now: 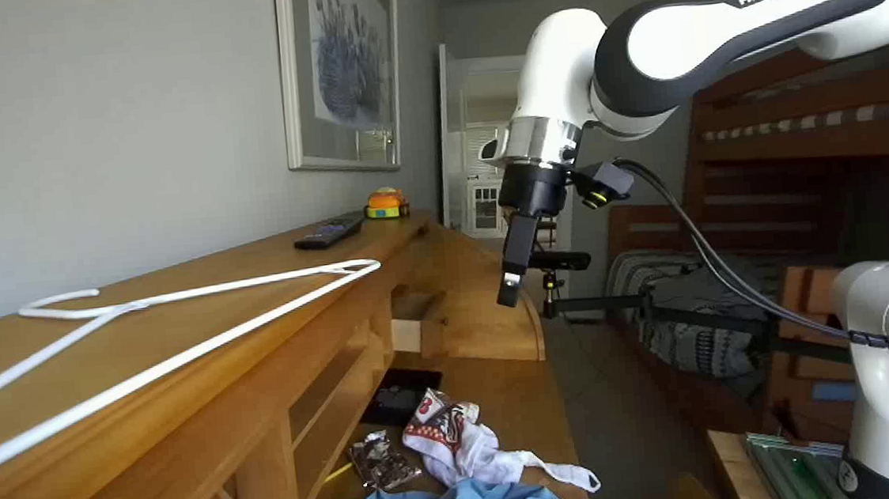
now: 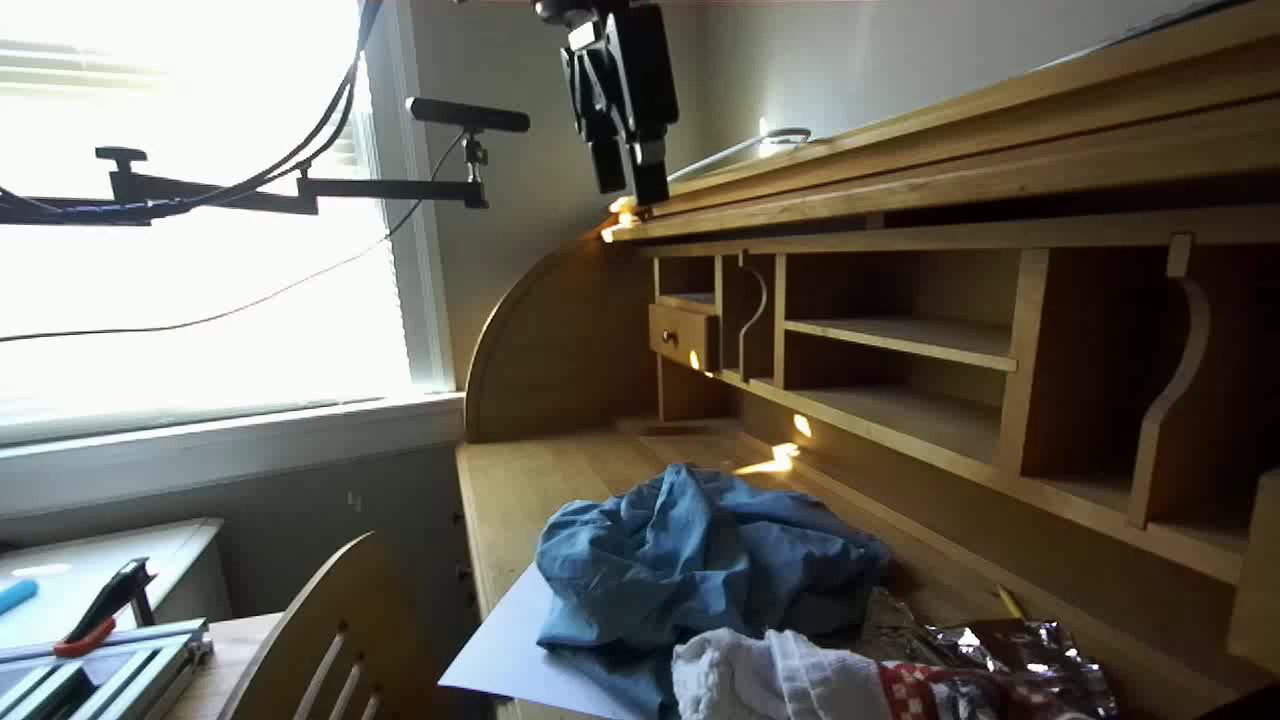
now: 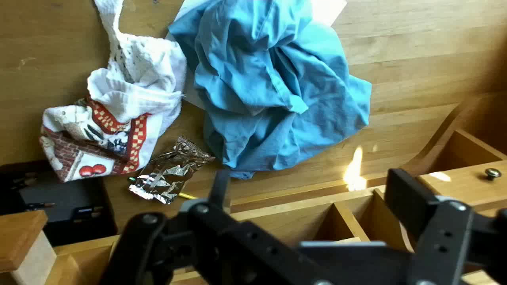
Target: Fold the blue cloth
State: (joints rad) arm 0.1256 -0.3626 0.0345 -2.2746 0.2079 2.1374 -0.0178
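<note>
While the fingers (image 3: 410, 198) stand wide apart, wooden desk (image 2: 515, 470) bearing rumpled blue cloth (image 3: 273, 87), bright window (image 2: 240, 350) nearby.

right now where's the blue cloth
In the wrist view, the blue cloth lies crumpled at upper centre, partly over white paper, right of the patterned towel.

Blue cloth (image 3: 273, 89) in all views

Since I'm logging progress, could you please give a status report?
Fingers open, empty. Blue cloth crumpled, not folded, partly over paper. Towel, foil wrapper beside cloth, possibly in the way.
</note>
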